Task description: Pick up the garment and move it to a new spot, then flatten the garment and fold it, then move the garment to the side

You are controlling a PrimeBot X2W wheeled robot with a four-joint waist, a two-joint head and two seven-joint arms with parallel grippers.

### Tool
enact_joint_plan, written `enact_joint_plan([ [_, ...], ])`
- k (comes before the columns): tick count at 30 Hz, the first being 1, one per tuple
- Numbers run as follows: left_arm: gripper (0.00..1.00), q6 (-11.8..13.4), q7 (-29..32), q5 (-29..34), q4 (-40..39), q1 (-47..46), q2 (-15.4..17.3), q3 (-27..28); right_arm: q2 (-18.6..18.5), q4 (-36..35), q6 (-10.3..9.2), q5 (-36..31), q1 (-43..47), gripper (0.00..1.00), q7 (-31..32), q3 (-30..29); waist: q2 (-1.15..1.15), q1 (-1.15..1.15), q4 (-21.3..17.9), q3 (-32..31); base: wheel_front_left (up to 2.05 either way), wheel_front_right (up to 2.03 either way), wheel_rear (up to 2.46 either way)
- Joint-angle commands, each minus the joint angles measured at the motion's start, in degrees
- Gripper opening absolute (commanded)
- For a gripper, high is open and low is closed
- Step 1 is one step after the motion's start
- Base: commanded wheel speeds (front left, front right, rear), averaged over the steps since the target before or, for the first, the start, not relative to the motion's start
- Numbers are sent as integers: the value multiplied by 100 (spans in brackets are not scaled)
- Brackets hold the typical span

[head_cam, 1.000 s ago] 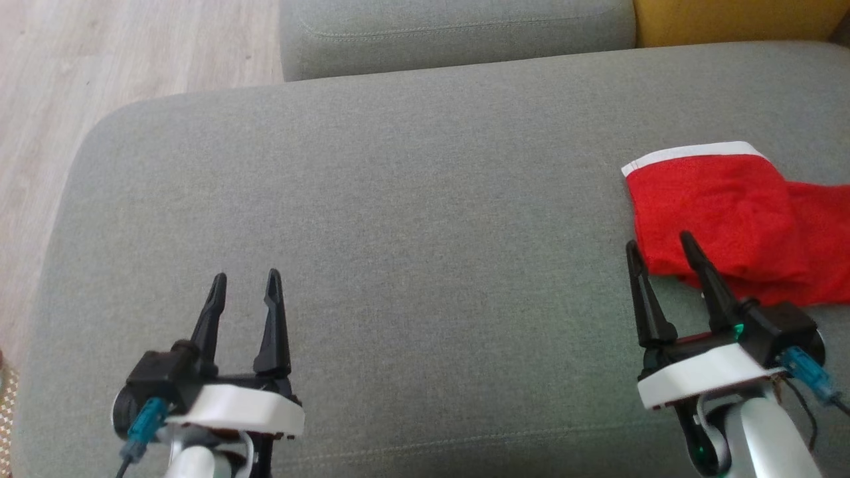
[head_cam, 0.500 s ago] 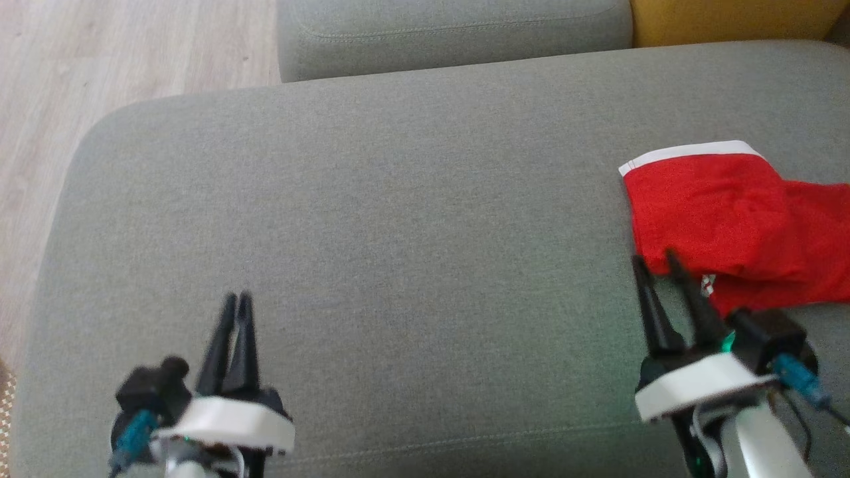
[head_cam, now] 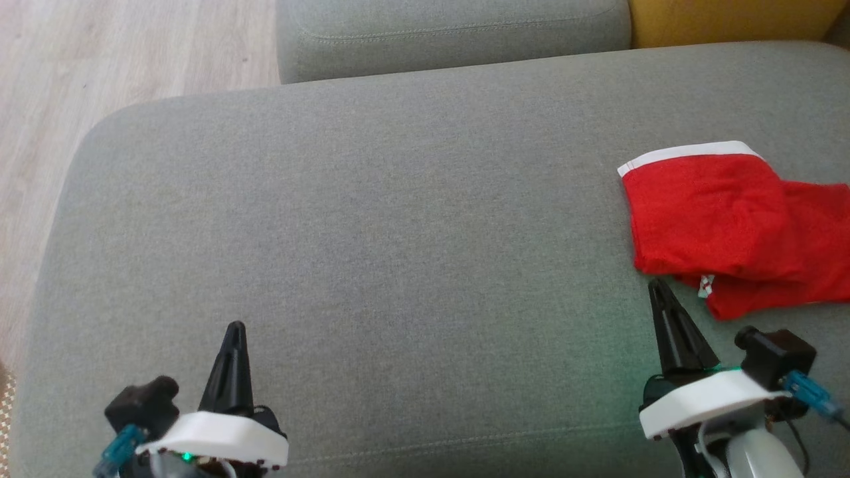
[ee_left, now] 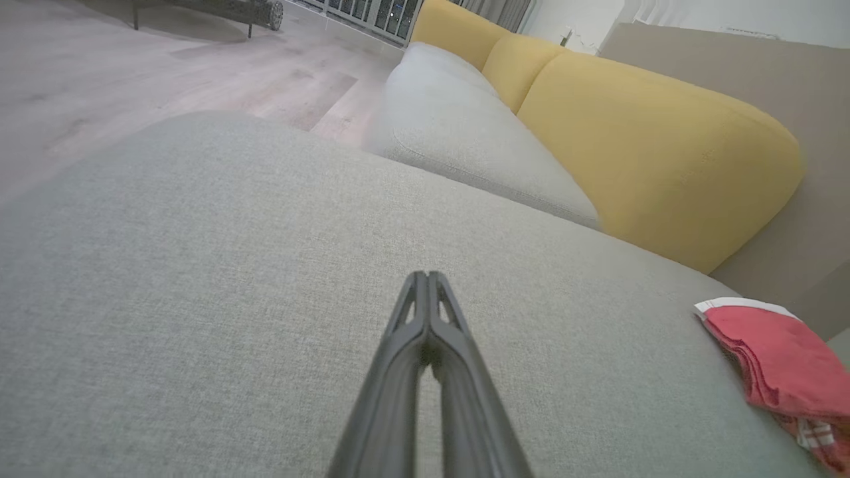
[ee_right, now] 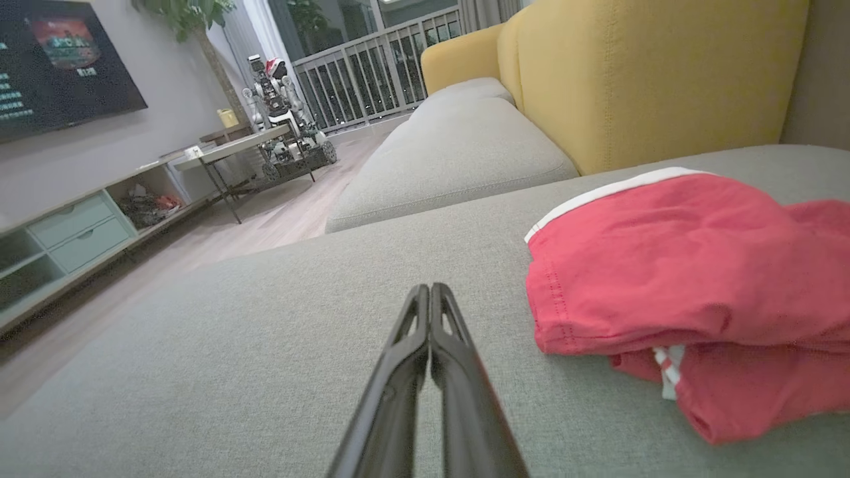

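Broad grey sofa seat (head_cam: pixel 398 232), with a folded red garment (head_cam: pixel 717 212), white-banded, at three o'clock in the head view, held by nothing. Left gripper (head_cam: pixel 234 328) at seven o'clock, right gripper (head_cam: pixel 659 287) at five, just short of the garment: fingers of both pressed together, empty. Second grey cushion (head_cam: pixel 451 33) and yellow backrest (head_cam: pixel 730 20) at twelve to one, pale wood floor (head_cam: pixel 99 66) at ten. Dark screen (ee_right: pixel 60 60) and low cabinet (ee_right: pixel 73 232) across the room.

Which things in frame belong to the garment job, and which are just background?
Job: red garment, lying on the grey seat cushion; left gripper and right gripper, both shut, empty.
Background: second grey cushion, yellow backrest, TV, wooden floor.
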Motion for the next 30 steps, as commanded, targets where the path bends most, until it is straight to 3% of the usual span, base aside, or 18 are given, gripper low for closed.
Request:
enact_joint_plan([
  [1, 0, -44, 34, -157, -163, -281, 46, 80, -37, -166, 0, 189, -270, 0, 48, -19, 0, 0, -1, -2, 0, 0, 0],
  [30, 0, -268, 452, -1965, 22, -500, 116, 354, -81, -75, -1, 2179, -337, 0, 480, -116, 0, 0, -16, -32, 0, 0, 0],
])
